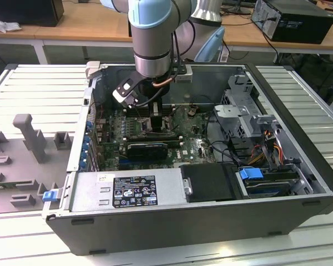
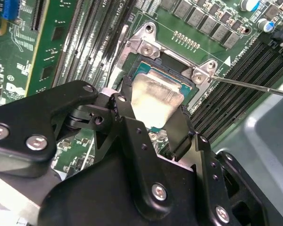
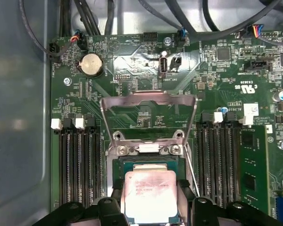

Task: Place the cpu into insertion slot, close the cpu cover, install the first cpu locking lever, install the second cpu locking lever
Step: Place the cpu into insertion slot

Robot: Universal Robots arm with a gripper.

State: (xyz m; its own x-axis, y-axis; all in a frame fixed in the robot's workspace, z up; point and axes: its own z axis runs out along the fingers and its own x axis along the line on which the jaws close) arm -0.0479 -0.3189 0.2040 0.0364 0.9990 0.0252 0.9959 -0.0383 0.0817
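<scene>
Step in hand: seating the cpu (image 3: 148,200). The pincer (image 3: 150,188) is narrowed onto the chip, with a finger pad against each of two opposite edges. It holds the chip low over the insertion slot (image 3: 118,167) on the green board inside the open computer case (image 1: 211,221). Whether the chip already rests in the frame cannot be told. In the second wrist view the chip sits within the slot's dark outline, roughly square to it. The cpu cover (image 3: 147,96) stands raised on its hinge, clear of the slot, and a thin lever rod (image 2: 254,87) lies swung aside. Judgement: the chip should be kept level, corners matched to the socket's corners, and lowered straight with no sideways slide, since the pin field beneath would likely bend under scraping or a tilted drop. The grip should open only once the chip lies flat.
</scene>
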